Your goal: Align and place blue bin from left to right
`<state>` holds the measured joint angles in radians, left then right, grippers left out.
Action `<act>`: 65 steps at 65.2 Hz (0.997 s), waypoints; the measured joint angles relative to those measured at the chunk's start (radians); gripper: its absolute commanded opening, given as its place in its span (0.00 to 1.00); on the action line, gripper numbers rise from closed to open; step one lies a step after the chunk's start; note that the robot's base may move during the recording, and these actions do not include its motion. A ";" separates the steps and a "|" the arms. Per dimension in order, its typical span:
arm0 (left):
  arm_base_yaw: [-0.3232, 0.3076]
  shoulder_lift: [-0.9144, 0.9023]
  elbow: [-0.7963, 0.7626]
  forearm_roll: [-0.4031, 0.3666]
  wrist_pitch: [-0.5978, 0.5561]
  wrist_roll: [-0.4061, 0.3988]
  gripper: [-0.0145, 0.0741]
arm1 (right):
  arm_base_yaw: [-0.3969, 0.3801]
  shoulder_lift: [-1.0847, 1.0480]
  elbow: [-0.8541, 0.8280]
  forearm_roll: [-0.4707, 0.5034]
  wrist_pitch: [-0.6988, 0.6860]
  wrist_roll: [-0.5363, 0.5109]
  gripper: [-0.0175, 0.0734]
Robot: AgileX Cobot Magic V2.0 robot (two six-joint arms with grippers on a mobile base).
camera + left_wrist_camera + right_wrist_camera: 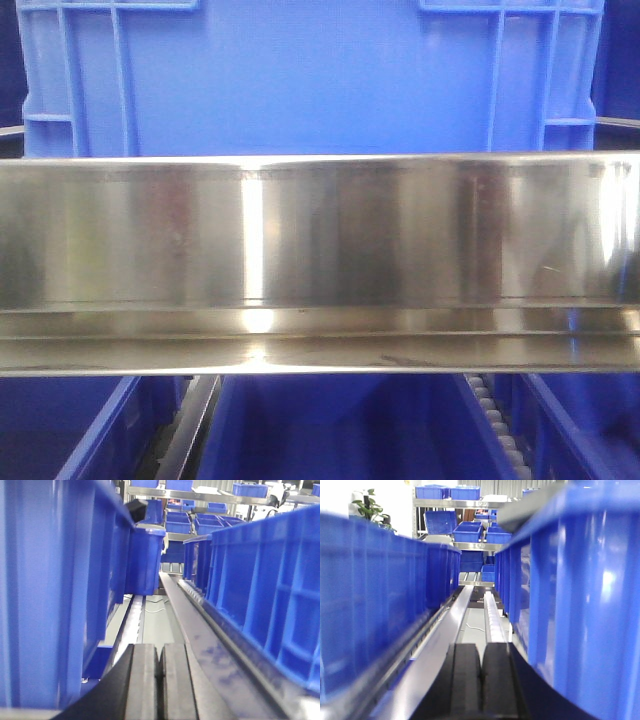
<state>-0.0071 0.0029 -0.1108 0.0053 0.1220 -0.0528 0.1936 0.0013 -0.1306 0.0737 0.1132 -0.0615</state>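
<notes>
The blue bin (300, 80) fills the top of the front view, standing behind a steel shelf rail (320, 240), with smooth walls and vertical ribs near its corners. Neither gripper shows in that view. In the left wrist view my left gripper (160, 655) is shut with nothing between its pads. It sits low in a gap between a smooth blue wall (45, 590) on the left and a ribbed blue crate (265, 595) on the right. My right gripper (481, 655) is also shut and empty, between a blue crate (380, 595) on the left and a close blue wall (580, 605) on the right.
Steel rails (210, 645) and a roller track (492, 620) run forward along the gaps. More blue crates (330, 430) stand on the level below the shelf rail. Shelves with smaller blue trays (455, 492) stand at the back, and a cable (155, 610) lies on the floor.
</notes>
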 measured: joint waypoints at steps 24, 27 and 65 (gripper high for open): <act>0.000 0.090 -0.343 0.004 0.256 0.000 0.04 | 0.000 0.089 -0.328 0.000 0.239 0.000 0.11; 0.000 0.125 -0.379 0.004 0.260 0.000 0.04 | 0.000 0.118 -0.363 0.000 0.244 0.000 0.11; 0.000 0.740 -0.905 0.002 0.408 0.000 0.04 | 0.000 0.708 -0.863 0.004 0.398 0.000 0.11</act>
<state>-0.0071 0.7427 -1.0154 0.0071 0.5301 -0.0528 0.1936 0.7089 -0.9939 0.0775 0.5116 -0.0615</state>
